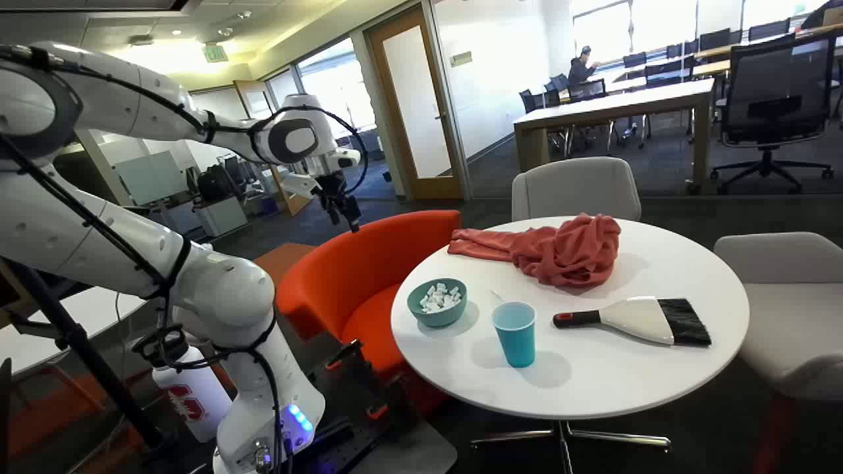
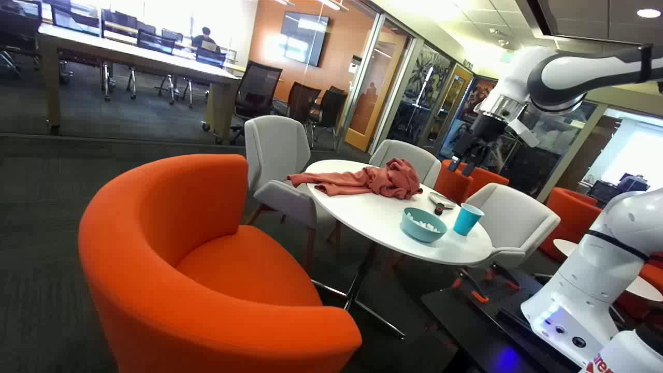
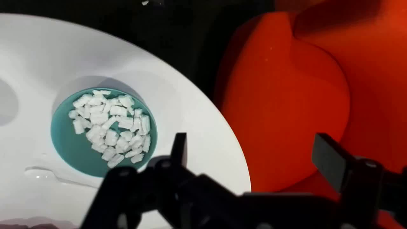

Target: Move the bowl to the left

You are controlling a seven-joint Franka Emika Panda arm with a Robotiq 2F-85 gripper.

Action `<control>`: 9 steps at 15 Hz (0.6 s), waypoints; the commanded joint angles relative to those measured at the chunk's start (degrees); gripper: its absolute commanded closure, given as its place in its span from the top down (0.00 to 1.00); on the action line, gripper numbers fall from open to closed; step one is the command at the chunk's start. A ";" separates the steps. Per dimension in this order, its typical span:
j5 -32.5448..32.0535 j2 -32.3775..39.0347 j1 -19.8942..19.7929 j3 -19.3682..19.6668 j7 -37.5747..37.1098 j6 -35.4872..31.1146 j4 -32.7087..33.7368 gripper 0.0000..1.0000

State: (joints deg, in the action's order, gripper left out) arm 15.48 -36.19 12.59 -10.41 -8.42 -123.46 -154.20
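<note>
The jaws stand spread wide, pinching nothing; the gripper (image 3: 252,152) hangs with the edge of the white table (image 3: 200,136) and the orange chair (image 3: 283,121) showing through the gap. The bowl (image 3: 74,149) sits upright on the table, below the jaws and off past one finger (image 3: 179,148), apart from it. Its white pieces (image 3: 99,118) crowd the side nearer the jaws, leaving bare teal mostly on the far side. The step in hand looks to be the approach: bring the jaws sideways until they straddle the near rim, lower straight with one finger inside, then close softly and keep the bowl level. How high the jaws hang is hard to judge here, so the last descent wants patience. Mind the spoon (image 3: 39,173) just beside the bowl and the blue cup (image 1: 517,339), farther from the jaws.
</note>
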 commanded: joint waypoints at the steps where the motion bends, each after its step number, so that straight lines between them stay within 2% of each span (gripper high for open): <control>1: -0.06 -0.01 0.02 0.06 -0.02 0.15 0.09 1.00; 6: -0.06 -0.01 0.02 0.06 -0.02 0.15 0.09 1.00; 9: -4.99 0.78 -3.38 -0.79 -1.21 -3.74 -0.02 1.00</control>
State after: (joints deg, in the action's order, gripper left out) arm 14.36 -36.19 12.24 -10.42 -8.43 -123.93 -154.20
